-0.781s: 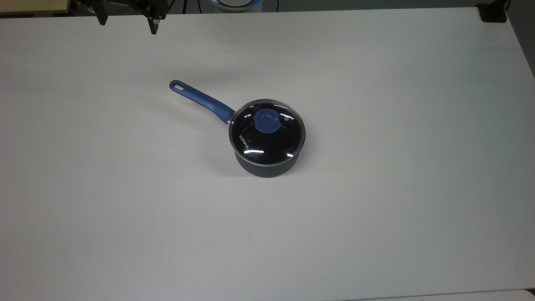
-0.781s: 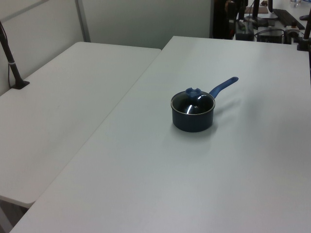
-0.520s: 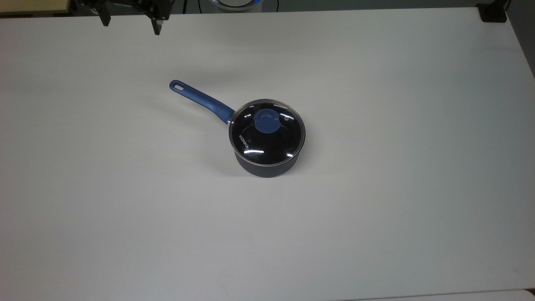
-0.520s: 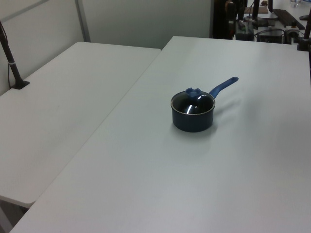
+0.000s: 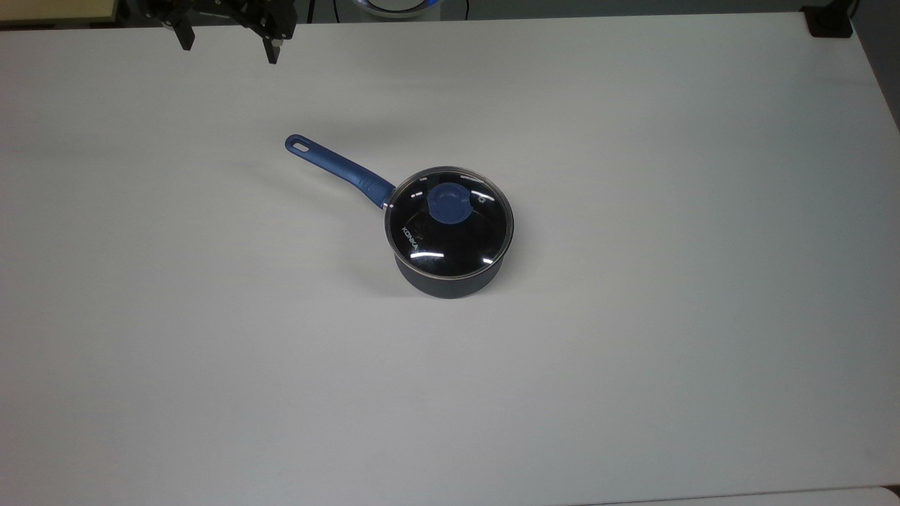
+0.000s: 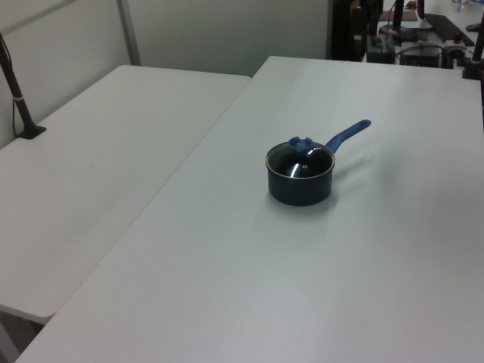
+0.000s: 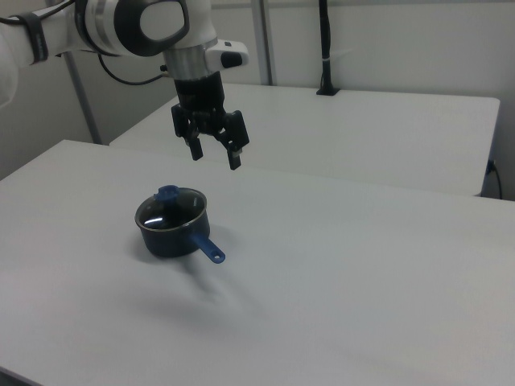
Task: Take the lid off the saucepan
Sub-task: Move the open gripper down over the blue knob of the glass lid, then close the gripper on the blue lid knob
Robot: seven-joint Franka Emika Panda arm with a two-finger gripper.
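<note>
The saucepan [image 5: 450, 281] [image 6: 299, 189] [image 7: 173, 237] stands near the middle of the white table, its long blue handle [image 5: 339, 166] [image 6: 348, 134] [image 7: 207, 248] pointing to the top view's upper left. The glass lid [image 5: 448, 223] [image 6: 300, 159] [image 7: 170, 208] rests on it, blue knob [image 5: 445, 204] [image 6: 301, 144] [image 7: 167, 193] at its centre. My gripper [image 5: 230, 42] [image 7: 215, 157] hangs open and empty in the air, well above the table near the top view's upper left edge, apart from the pan.
The white table [image 5: 633, 316] has bare surface all around the pan. A second white table [image 6: 98, 174] adjoins it on the left view's left, with a black post [image 6: 19, 98] clamped at its edge. A black clamp [image 5: 830, 21] sits at the top view's upper right corner.
My gripper has shifted slightly to the top view's right and a little down toward the pan. The saucepan and lid have not moved.
</note>
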